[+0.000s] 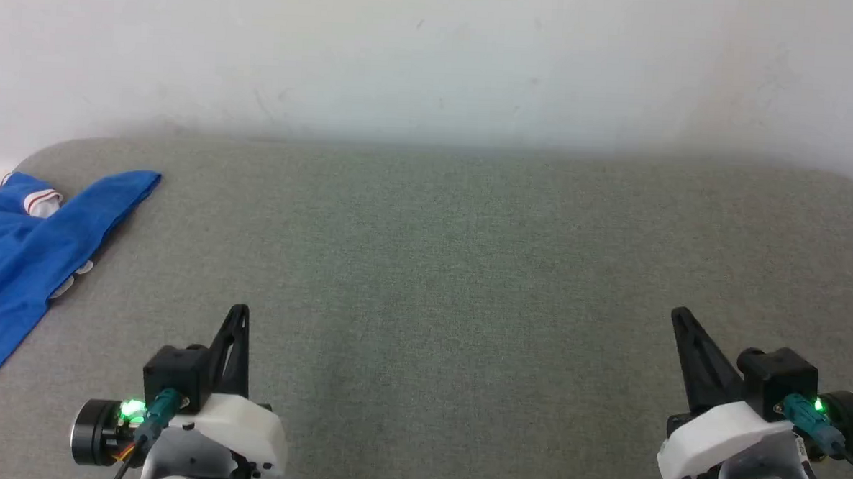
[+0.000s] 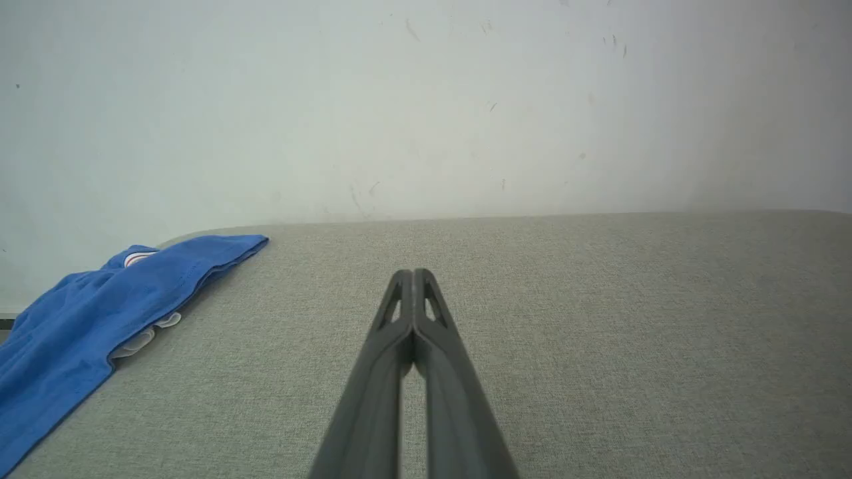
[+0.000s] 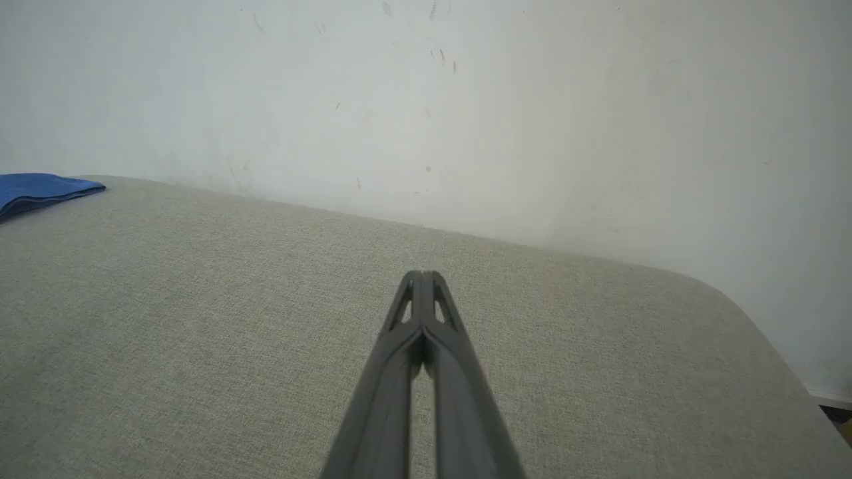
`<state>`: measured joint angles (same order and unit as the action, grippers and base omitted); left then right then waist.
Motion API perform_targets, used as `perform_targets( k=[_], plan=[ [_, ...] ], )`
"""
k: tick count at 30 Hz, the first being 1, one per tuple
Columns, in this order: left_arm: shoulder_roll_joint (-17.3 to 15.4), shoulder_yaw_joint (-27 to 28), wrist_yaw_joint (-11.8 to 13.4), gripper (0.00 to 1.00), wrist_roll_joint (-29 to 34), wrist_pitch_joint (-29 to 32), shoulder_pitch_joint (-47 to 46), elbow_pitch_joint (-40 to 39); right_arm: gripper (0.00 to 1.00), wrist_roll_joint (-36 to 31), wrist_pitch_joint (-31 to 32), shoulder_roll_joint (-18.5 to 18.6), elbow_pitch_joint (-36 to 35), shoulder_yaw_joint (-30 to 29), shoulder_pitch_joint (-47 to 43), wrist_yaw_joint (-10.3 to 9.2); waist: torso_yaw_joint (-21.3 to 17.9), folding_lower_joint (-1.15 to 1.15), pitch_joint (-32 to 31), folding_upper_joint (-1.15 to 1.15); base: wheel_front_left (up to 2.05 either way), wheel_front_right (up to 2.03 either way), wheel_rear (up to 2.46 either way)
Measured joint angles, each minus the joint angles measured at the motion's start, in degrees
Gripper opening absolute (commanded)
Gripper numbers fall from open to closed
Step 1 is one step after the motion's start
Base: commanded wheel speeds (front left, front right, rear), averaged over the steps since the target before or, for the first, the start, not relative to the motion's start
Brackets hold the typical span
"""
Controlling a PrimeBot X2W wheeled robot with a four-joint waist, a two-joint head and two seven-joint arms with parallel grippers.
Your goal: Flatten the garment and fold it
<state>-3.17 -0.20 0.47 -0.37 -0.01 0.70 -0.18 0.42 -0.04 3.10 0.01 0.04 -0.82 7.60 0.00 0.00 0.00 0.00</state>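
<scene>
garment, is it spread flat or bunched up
Bunched up: the garment lies in overlapping blue folds at the left edge of the table, white trim poking out, part running out of view.

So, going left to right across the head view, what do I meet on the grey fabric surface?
Crumpled royal-blue jersey garment with red-and-white striped trim, at the left edge → shut left pincer with long dark fingers → shut right pincer, likewise dark-fingered.
</scene>
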Motion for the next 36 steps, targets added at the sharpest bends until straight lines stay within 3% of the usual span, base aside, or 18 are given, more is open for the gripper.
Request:
perform_targets(
  k=[2,3,36],
  plan=[
    [0.0,0.0,0.0,0.0,0.0,0.0,0.0,0.0,0.0,0.0,0.0,0.0,0.0,0.0,0.0,0.0,0.0,0.0,0.0,0.0,0.0,0.0,0.0],
    [0.0,0.0,0.0,1.0,0.0,0.0,0.0,0.0,1.0,0.0,0.0,0.0,0.0,0.0,0.0,0.0,0.0,0.0,0.0,0.0,0.0,0.0,0.0],
    [-0.02,-0.89,0.12,1.0,-0.59,-3.12,0.57,-0.38,1.0,1.62,-3.09,0.05,0.65,-2.32,-0.62,0.01,3.07,0.0,-0.05,0.0,0.0,0.0,0.0]
  ],
)
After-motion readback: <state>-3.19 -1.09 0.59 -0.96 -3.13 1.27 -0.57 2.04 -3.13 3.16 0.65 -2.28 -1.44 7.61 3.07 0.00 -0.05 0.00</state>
